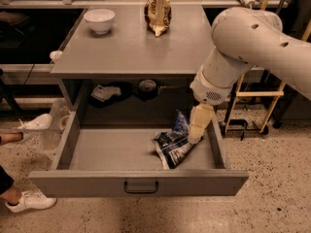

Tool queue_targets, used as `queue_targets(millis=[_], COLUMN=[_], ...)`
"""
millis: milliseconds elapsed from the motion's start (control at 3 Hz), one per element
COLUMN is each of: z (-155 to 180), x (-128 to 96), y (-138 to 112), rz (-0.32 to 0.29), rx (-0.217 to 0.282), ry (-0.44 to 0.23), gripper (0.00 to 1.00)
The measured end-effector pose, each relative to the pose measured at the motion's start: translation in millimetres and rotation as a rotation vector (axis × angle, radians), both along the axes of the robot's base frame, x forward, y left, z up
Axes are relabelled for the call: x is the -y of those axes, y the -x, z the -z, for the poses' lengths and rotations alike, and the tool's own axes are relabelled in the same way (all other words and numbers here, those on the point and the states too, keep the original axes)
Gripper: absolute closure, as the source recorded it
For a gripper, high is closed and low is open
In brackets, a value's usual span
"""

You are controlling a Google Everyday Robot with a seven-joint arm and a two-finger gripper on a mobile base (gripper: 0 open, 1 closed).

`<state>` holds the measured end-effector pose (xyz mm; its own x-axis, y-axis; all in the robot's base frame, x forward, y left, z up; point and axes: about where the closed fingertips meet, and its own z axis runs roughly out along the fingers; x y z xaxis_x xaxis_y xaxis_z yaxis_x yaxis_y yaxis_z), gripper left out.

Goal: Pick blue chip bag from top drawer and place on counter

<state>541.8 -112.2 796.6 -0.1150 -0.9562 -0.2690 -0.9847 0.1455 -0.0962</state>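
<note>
- The gripper [195,136] hangs inside the open top drawer [138,181], at about 3 o'clock on the drawer floor and close to the right wall.
- Its cream tip sits right at the upper right edge of the blue chip bag [171,148] and looks to be touching the foil. From where I stand I cannot tell whether the gripper is spread, pressed together or has hold of the bag.
- The blue chip bag lies crumpled on the drawer floor, right of centre at about 4 o'clock. One corner sticks up toward 12 o'clock, just beside the gripper. The bag is in the drawer, not on the bench.
- The drawer stands wide open toward me, and its flat front panel carries a small dark handle [141,186] at 6 o'clock.
- The bench [126,52] spans the space above and behind the drawer.
- A white bowl [99,20] sits near the bench's 10 o'clock corner. A brown and tan bag [158,13] stands upright at 12 o'clock by the back edge, well apart from the bowl.
- The big pale arm [245,38] reaches in from 2 o'clock, overlaps the bench's right edge and bends down to the wrist above the drawer.
- In the recess under the bench, behind the drawer, there is a crumpled light thing [106,92] at 11 o'clock and a dark round thing [147,86] at 12 o'clock. I can't make out what they are.
- On the speckled floor [272,198] to the left, one white sneaker [30,201] is at 8 o'clock and another white shoe [35,123] is at 9 o'clock.
</note>
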Motion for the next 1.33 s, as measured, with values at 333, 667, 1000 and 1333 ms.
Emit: queue_targets(millis=[333,667,1000,1333], z=[30,86,142,142], x=[-11,-35,-63,-63], y=[-10,-28,-42,-42], rz=[-0.021,-0.036,-0.05,-0.05], rx=[-0.071,-0.177,-0.267,-0.267], ry=[-0.052,-0.144,-0.219,-0.219], gripper=[0.0,0.0,0.0,0.0])
